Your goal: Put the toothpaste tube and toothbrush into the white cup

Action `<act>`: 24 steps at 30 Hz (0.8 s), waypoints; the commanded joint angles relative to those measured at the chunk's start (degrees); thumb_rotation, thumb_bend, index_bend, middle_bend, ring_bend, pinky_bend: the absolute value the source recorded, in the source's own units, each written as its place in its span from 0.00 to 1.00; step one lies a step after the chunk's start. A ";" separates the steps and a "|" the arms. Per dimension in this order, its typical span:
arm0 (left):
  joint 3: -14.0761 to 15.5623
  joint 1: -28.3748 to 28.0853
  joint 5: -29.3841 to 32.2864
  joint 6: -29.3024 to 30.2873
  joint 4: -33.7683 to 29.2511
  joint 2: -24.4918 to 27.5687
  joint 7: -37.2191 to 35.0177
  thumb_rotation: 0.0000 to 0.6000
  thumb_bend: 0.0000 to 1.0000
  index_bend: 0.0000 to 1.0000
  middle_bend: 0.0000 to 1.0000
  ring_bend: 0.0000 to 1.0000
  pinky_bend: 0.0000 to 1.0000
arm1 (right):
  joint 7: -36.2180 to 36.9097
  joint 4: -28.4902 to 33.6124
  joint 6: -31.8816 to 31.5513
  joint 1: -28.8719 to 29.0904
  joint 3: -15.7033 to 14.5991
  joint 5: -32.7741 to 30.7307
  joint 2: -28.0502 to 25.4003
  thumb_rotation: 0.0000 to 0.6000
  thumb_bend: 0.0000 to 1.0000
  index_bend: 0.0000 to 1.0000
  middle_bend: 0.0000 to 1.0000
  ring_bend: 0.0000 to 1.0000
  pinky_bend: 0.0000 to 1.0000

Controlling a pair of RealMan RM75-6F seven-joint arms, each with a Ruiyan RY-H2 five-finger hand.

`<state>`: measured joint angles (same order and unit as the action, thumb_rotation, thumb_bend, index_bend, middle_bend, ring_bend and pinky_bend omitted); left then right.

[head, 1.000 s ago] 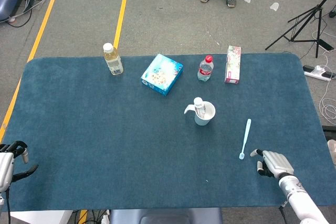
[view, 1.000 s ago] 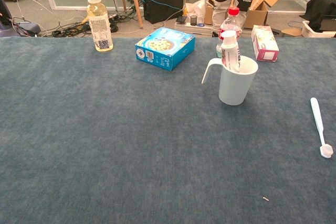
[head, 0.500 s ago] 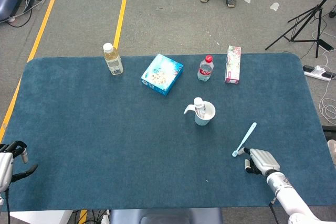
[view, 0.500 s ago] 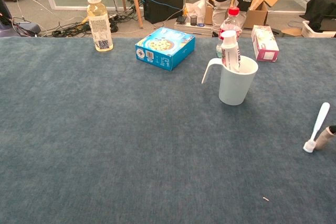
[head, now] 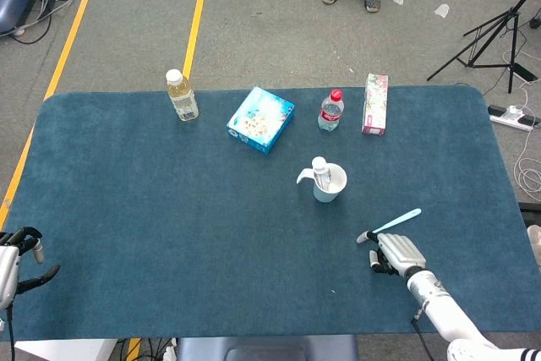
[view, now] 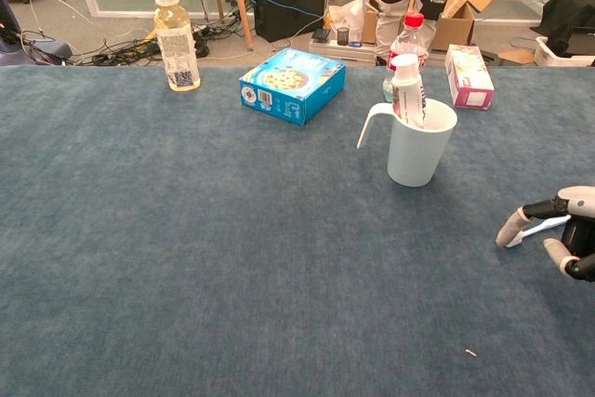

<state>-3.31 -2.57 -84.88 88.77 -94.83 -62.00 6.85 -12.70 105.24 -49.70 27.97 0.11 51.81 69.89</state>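
1. Hands first: your right hand (head: pixel 396 253) sits at the near right of the blue table (head: pixel 152 209), nudging the toothbrush's head with a fingertip, thumb apart from it, its other fingers curled; the brush lies nearly level, its handle pointing away to the right.
2. Your left hand (head: pixel 10 261) hangs off the near left corner, fingers apart, holding nothing.
3. Past the right hand stands the white cup (view: pixel 420 141), upright, handle to the left, with the toothpaste tube (view: pixel 407 89) standing in it, cap up.
4. Along the far edge you have a yellow drink bottle (head: pixel 181 95), a blue box (head: pixel 260 119), a red-capped bottle (head: pixel 331 110) and a pink carton (head: pixel 376 103).
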 commanded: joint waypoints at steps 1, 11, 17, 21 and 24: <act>0.05 0.02 -0.05 0.00 -0.02 0.00 0.07 1.00 0.00 0.68 0.41 0.46 0.35 | -0.31 1.48 -2.69 -0.95 -0.37 3.06 -1.77 1.00 0.64 0.29 1.00 1.00 1.00; 0.14 -0.17 0.06 -0.47 0.12 -0.35 0.73 1.00 0.00 0.68 0.41 0.46 0.35 | -12.34 -4.15 -15.23 -3.08 -1.02 11.74 -2.32 1.00 0.30 0.37 1.00 1.00 1.00; 0.15 -0.26 0.27 -0.80 0.19 -0.38 0.69 1.00 0.00 0.68 0.41 0.46 0.35 | -15.73 -9.60 -13.33 -1.63 -0.63 11.61 -1.62 1.00 0.30 0.37 1.00 1.00 1.00; 0.11 -0.22 0.34 -0.74 0.14 -0.28 0.49 1.00 0.00 0.68 0.41 0.46 0.35 | -18.11 -13.05 -12.64 -1.03 -0.82 11.99 -0.33 1.00 0.25 0.37 1.00 1.00 1.00; 0.15 -0.22 0.30 -0.77 0.10 -0.22 0.45 1.00 0.00 0.68 0.41 0.46 0.35 | -18.60 -15.21 -12.15 -0.90 -0.76 12.02 1.02 1.00 0.24 0.39 1.00 1.00 1.00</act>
<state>-3.16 -2.80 -84.58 88.00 -94.73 -62.22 7.30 -30.88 90.85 -62.27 26.86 -0.65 63.73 70.21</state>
